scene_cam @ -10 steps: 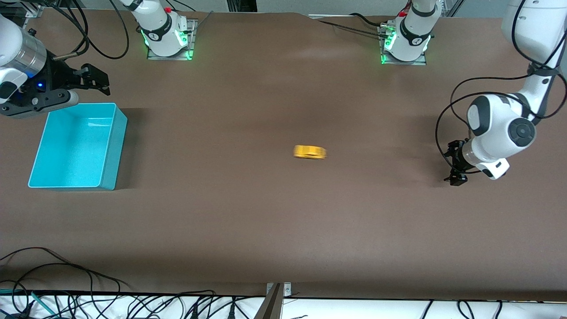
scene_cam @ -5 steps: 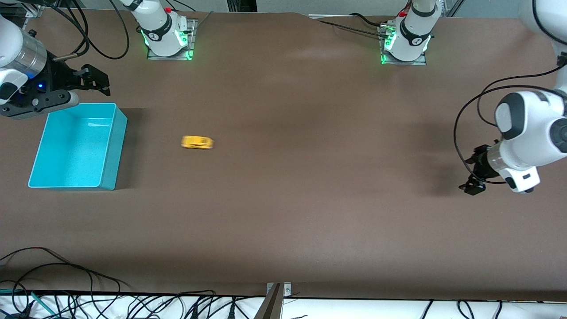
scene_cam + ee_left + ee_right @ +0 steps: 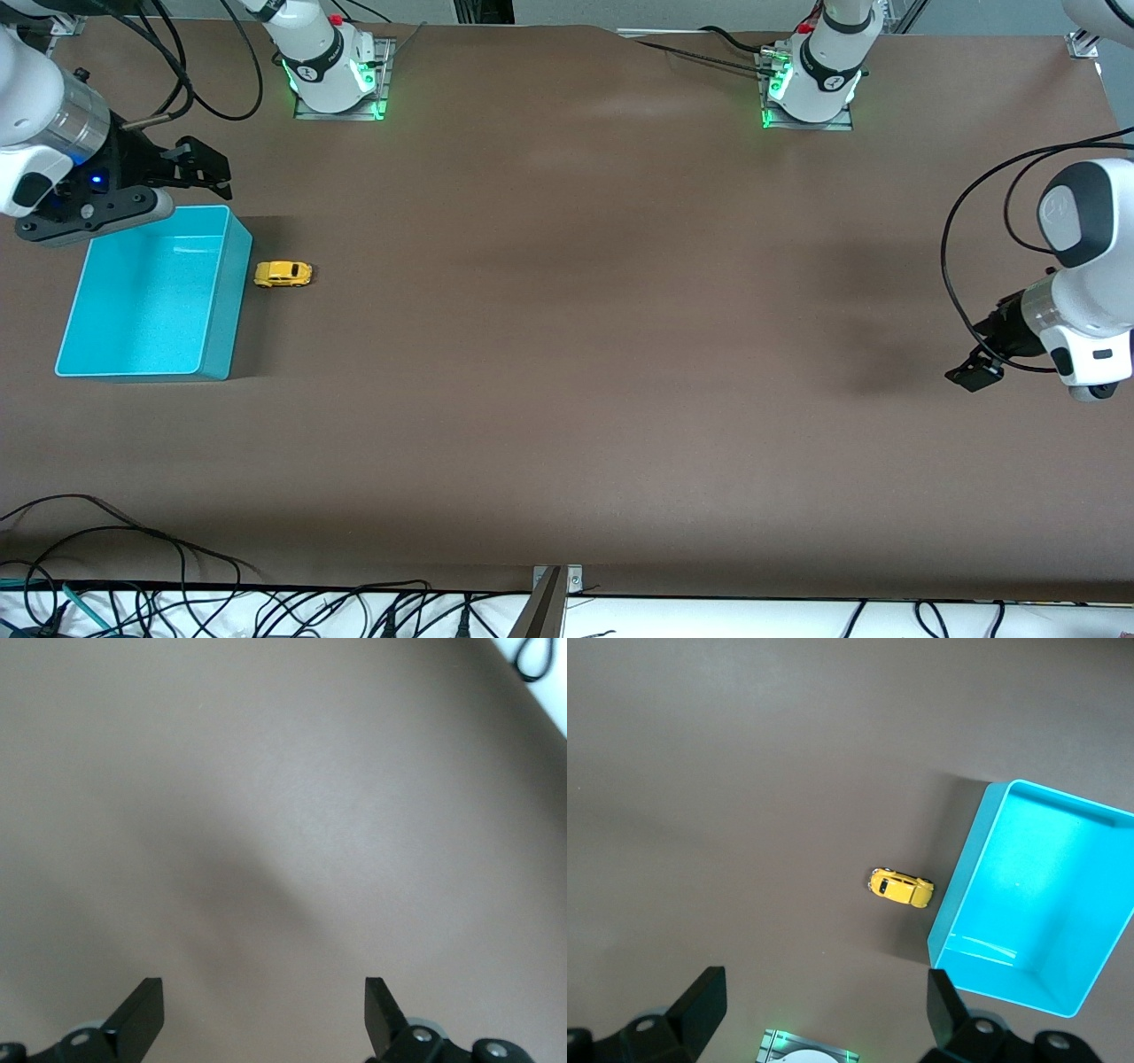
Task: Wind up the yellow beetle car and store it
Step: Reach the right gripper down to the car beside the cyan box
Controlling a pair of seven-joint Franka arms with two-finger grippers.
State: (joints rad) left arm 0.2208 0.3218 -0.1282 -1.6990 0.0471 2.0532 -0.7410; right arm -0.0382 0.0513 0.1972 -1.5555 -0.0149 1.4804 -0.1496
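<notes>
The right gripper [image 3: 208, 168] hangs in the air at the right arm's end of the table, over bare table just past the corner of the turquoise bin [image 3: 80, 306] that lies farthest from the front camera; its two black fingers [image 3: 700, 1001] stand wide apart with nothing between them, and the right wrist view looks down past them onto the table [image 3: 567, 372]. The bin is an open rectangular tub resting flat on the brown table, and nothing is visible inside it [image 3: 1090, 868]. The yellow beetle car [image 3: 283, 274] sits upright on its wheels on the table just beside the bin's long wall that faces the middle of the table, close to that wall, though whether it touches cannot be told; in the right wrist view the yellow beetle car [image 3: 901, 889] shows dark windows and lies with one end toward the bin. From there the brown table stretches bare toward the left arm's end. The left gripper [image 3: 974, 372] is up over the table near that end, well apart from the car and the bin, and its fingers [image 3: 142, 1014] are spread wide with only bare brown table showing between them
</notes>
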